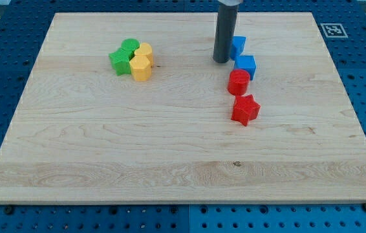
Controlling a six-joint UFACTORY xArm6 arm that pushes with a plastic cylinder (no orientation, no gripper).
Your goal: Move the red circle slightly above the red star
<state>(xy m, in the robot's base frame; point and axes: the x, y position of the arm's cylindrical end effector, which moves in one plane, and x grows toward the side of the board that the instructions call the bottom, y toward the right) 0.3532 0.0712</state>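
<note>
- Red circle (238, 82) sits on the wooden board (170, 149), right of the middle and in the upper half of the view.
- It lies just above the red star (245, 109), a touch to the view's left of it; the two look close, nearly touching, though I cannot tell whether a gap remains.
- A blue block (246, 66), roughly cube-shaped, stands just to the upper right of the red circle and seems to touch it.
- A second blue block (237, 46) lies further toward the view's top; its shape is partly hidden behind the rod, so I cannot make it out.
- My tip (220, 61) rests on the board just to the view's left of this upper blue block, up and to the left of the red circle and clear of it.
- The rod has no jaws or fingers, so nothing is held; it only stands upright against the board.
- Well apart, toward the view's upper left, four blocks cluster tightly together: a green circle (130, 45), a green block (119, 61) of star-like outline, a yellow block (145, 52) and another yellow block (141, 67) with flat sides.
- A black and white marker (331, 30) sits at the board's upper right corner.
- A blue perforated table (8, 39) surrounds the board.
</note>
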